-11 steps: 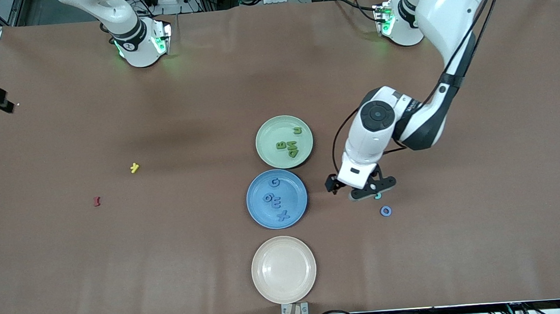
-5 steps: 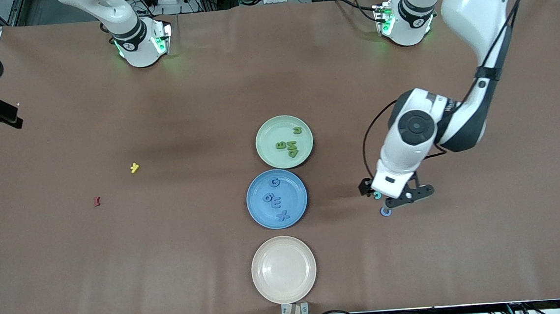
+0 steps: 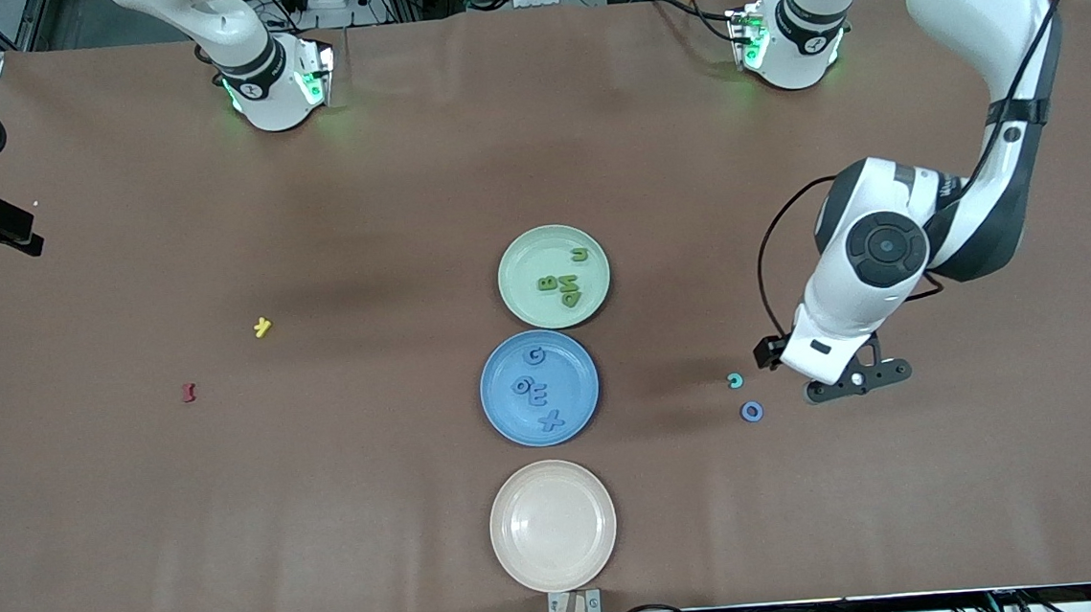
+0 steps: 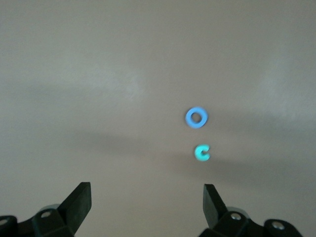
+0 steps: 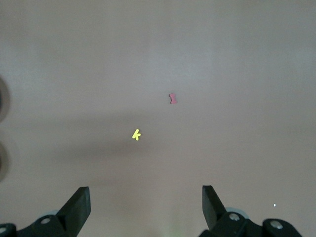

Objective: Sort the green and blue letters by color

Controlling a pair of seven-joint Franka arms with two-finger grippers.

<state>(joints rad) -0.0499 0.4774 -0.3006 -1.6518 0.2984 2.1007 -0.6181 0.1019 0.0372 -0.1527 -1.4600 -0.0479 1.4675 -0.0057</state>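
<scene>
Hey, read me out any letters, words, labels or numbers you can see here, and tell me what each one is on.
"G", "E", "X": blue letters on the blue plate; a fourth, round piece is unclear.
"B", "u": green letters on the green plate; the rest are unclear.
"O": blue ring on the table.
"C": teal piece beside it.
Left arm's label: unreadable.

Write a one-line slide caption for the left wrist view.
Left gripper, jaws open and empty, over bare table near a blue ring letter and a teal C-shaped letter.

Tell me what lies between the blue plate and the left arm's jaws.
Front view: a teal C and a blue O ring lie on bare table between the blue plate and the open left gripper.
</scene>
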